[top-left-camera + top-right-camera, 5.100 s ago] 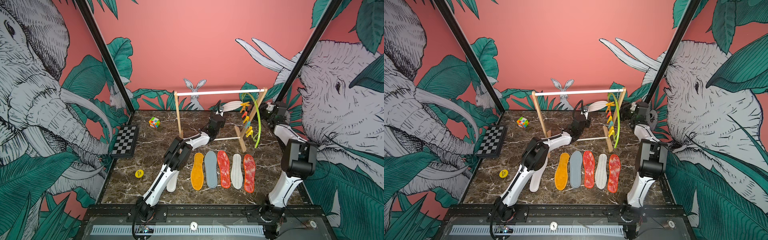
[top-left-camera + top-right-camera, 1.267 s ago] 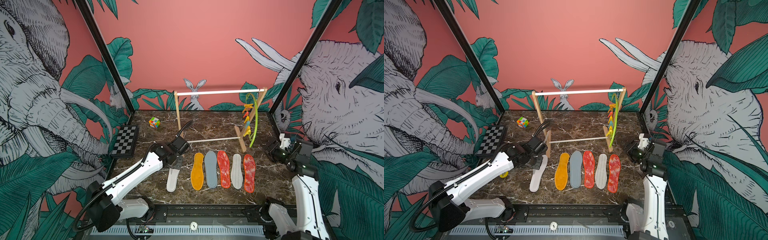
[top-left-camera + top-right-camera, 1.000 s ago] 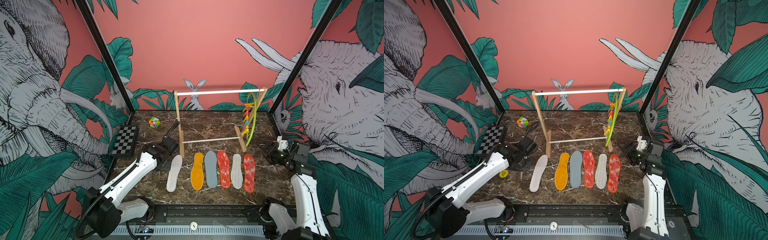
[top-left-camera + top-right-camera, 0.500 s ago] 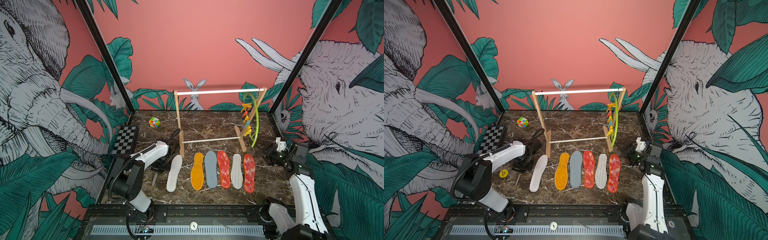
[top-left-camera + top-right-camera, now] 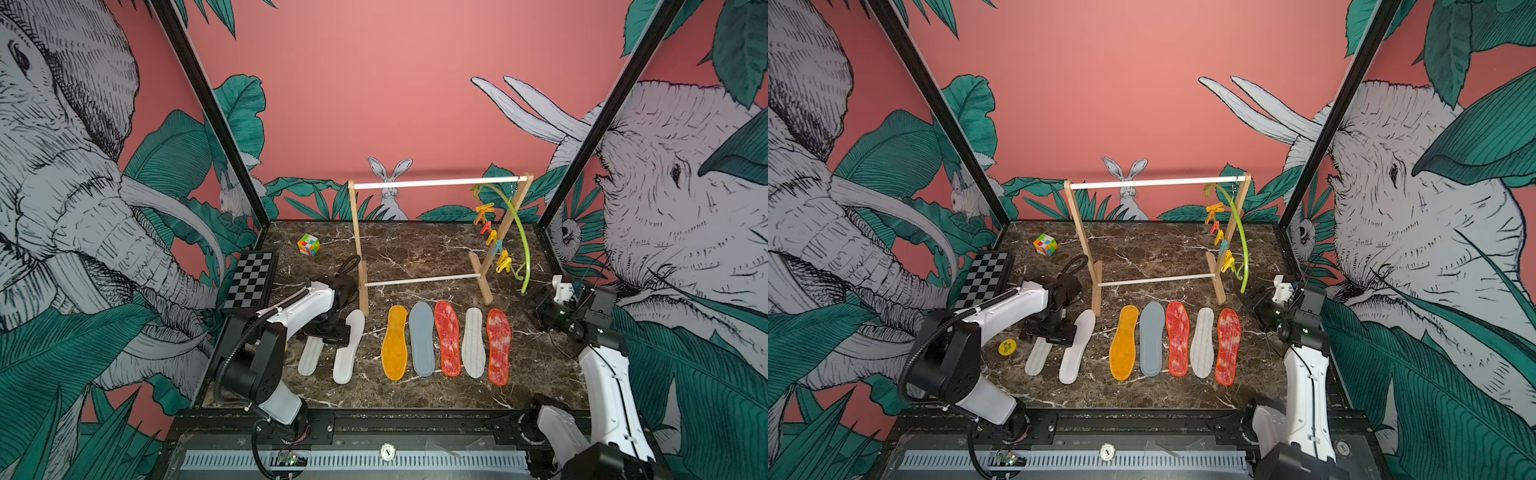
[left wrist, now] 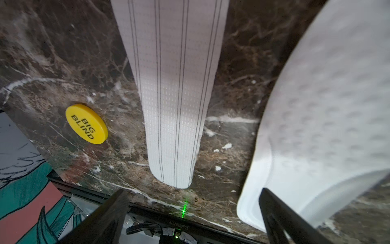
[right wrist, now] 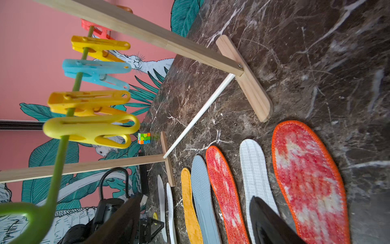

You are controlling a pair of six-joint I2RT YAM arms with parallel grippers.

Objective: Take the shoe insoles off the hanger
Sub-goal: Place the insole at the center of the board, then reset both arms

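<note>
Dark marble tabletop [image 5: 415, 257], pink jungle mural behind. Landmark taken: wooden rack with white rod [image 5: 436, 183].

Change: left gripper [image 5: 327, 336], clamped a second before, had sprung its jaws wide. Striped pale-grey fabric insole [image 6: 173, 84] lay flat beneath it, off the rack's left foot, touched by neither finger. We judged it just released, the last one down.

Flat foot-shaped insoles, all on the marble in front of the rack: seven. Beside the striped one, a dimpled white foam insole [image 5: 348, 353]; then, between the rack's feet, mustard-yellow insole [image 5: 395, 343], blue-grey insole [image 5: 422, 338], mottled red insole with orange edging [image 5: 448, 338], grid-lined white insole [image 5: 473, 341], second red insole [image 5: 498, 347].

Lime-green plastic hoop hanger [image 7: 57, 166]: one, hung from the rod at the rack's right end; its coloured clips [image 7: 88, 101] crowded, count unsure, none gripping anything. Task looked complete to us.

Right gripper [image 7: 196, 198]: beyond the rack's right foot, near the hanger's lower tip but apart, jaws well spread, nothing between.

Strays, one each, left of the rack: multicoloured puzzle cube [image 5: 308, 244], folded chequered board [image 5: 251, 284], yellow round token [image 6: 86, 123].
</note>
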